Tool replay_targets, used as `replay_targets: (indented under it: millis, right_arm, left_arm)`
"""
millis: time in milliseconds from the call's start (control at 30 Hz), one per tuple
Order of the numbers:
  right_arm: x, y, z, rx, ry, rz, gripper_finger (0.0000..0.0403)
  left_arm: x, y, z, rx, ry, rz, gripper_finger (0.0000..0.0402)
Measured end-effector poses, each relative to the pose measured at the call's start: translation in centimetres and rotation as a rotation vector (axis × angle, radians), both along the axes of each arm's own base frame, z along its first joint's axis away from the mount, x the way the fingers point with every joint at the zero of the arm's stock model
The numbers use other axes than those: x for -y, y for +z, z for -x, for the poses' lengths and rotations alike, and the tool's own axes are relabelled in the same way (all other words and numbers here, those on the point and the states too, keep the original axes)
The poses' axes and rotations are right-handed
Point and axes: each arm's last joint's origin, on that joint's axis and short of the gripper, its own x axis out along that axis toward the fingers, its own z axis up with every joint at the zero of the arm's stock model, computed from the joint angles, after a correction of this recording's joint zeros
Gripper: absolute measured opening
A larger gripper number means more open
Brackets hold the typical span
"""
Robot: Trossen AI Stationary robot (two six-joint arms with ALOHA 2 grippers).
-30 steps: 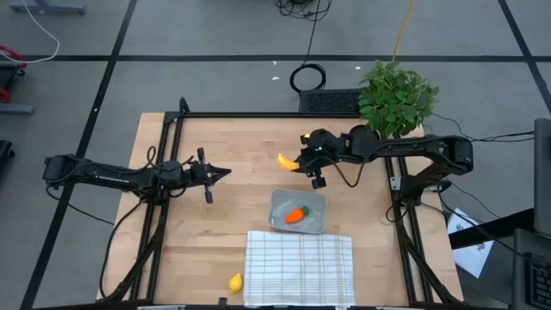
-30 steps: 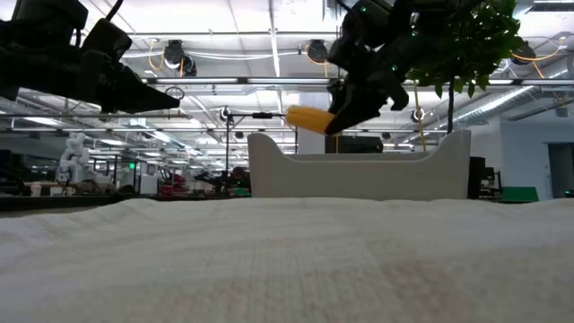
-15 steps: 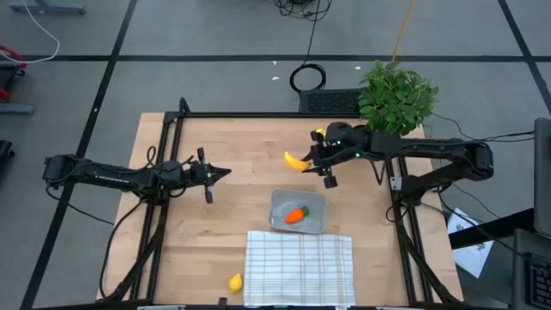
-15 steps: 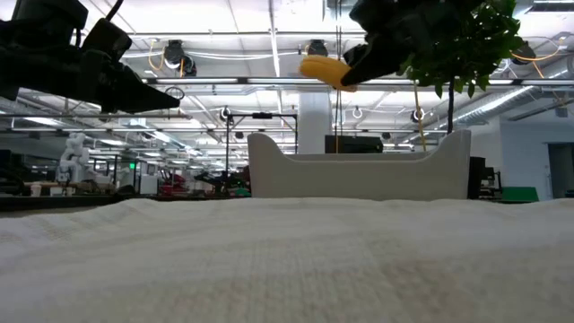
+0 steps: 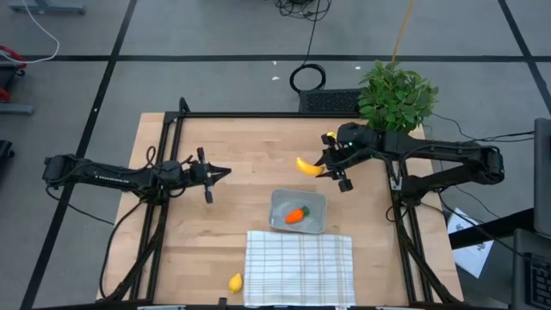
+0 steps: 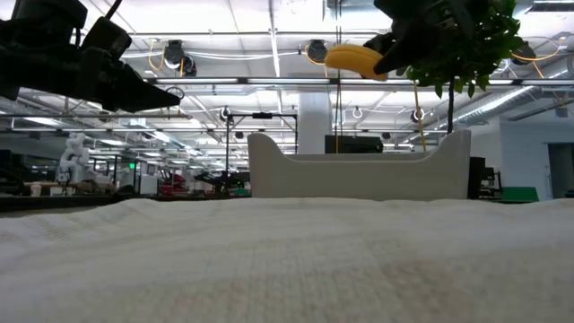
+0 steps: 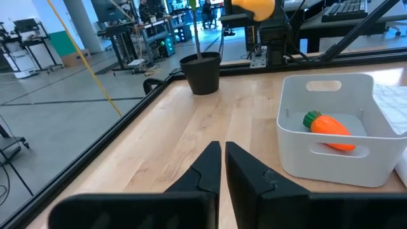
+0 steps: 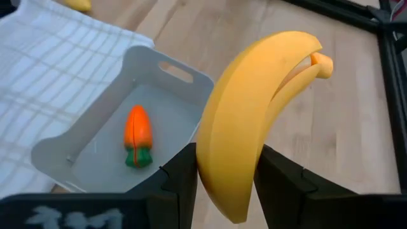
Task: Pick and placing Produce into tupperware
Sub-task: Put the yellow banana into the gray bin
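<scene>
My right gripper (image 5: 325, 165) is shut on the curved yellow banana (image 5: 306, 166) and holds it high over the table, just beyond the far-right corner of the grey tub (image 5: 299, 211). The orange carrot (image 8: 138, 133) lies flat inside the tub (image 8: 172, 67). The small yellow lemon piece (image 5: 235, 282) rests on the table near its near edge, left of the cloth. My left gripper (image 5: 219, 173) hovers shut over the table's left half, pointing toward the tub (image 7: 331, 159). The low view shows the banana (image 6: 356, 60) well above the tub's rim (image 6: 359, 175). My right gripper (image 8: 229, 172) pinches the banana near one end (image 8: 229, 159) between its two fingers (image 8: 181, 175), which lie across it. The fingers come from the table's right, slanting down. The banana is lifted clear, and its other end (image 8: 318, 60) sticks out past the fingertips.
A white checked cloth (image 5: 300, 267) lies on the near side of the tub. A leafy potted plant (image 5: 396, 96) stands at the far-right corner, close behind the right arm. Black frame rails run along the table's edges. Bare wood lies between the two grippers.
My right gripper has carried the banana upward and toward the table's right edge, staying shut on it. In the low view the banana rose from just above the tub's rim to well above it. The left arm kept still.
</scene>
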Motion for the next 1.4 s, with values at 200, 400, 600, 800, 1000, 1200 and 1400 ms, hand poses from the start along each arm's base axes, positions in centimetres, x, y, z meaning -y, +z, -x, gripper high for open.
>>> replay_targets:
  millis: [200, 400, 600, 800, 1000, 1200, 1400]
  right_arm:
    - [-0.3, 0.6, 0.7, 0.012, 0.003, 0.004, 0.0125]
    - [-0.4, 0.8, 1.2, 0.008, 0.021, 0.021, 0.0125]
    - [-0.5, 0.5, 1.5, -0.035, 0.021, 0.007, 0.0125]
    - [-0.5, 0.5, 1.8, -0.048, 0.013, -0.005, 0.0125]
    - [-0.6, 0.3, 1.9, -0.077, 0.01, -0.015, 0.0125]
    - [-0.7, 0.2, 1.9, -0.081, 0.014, -0.021, 0.0125]
    - [-1.4, 0.3, 1.7, -0.07, 0.046, -0.017, 0.0125]
  left_arm:
    - [0.0, 0.0, 0.0, 0.0, 0.0, 0.0, 0.0011]
    - [0.0, 0.0, 0.0, 0.0, 0.0, 0.0, 0.0003]
    - [0.0, 0.0, 0.0, 0.0, 0.001, 0.008, 0.0022]
    - [0.0, 0.0, 0.0, -0.002, 0.002, 0.01, 0.0022]
    - [0.0, 0.0, 0.0, -0.002, 0.002, 0.011, 0.0005]
    - [0.0, 0.0, 0.0, -0.002, 0.002, 0.011, 0.001]
    - [0.0, 0.0, 0.0, 0.002, 0.003, 0.022, 0.0027]
